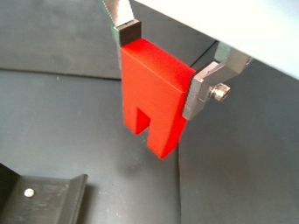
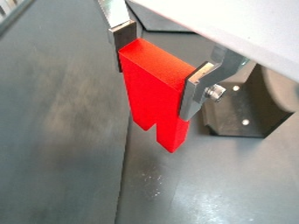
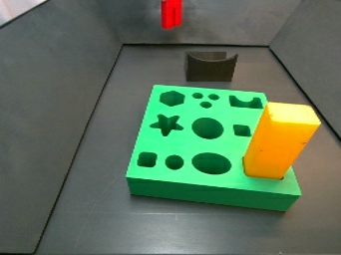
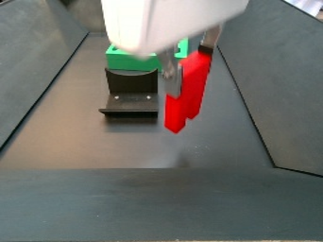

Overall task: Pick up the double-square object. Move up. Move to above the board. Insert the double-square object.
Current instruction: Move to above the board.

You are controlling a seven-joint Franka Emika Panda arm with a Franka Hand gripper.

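Note:
The double-square object (image 1: 152, 96) is a bright red, tall block with a notched lower end. My gripper (image 1: 163, 66) is shut on its upper part, one finger on each side, and holds it clear of the dark floor. It shows the same way in the other wrist view (image 2: 155, 96). In a side view the red block (image 3: 170, 13) hangs high at the far end, beyond the green board (image 3: 200, 139). In the other side view the block (image 4: 187, 90) hangs in front of the board (image 4: 127, 59), with the gripper (image 4: 177, 71) around it.
A large orange-yellow block (image 3: 277, 139) stands on the board's right side. The dark fixture (image 3: 209, 66) stands on the floor behind the board, and shows near the held block in other views (image 4: 132, 99) (image 2: 239, 109) (image 1: 41, 197). Sloped dark walls border the floor.

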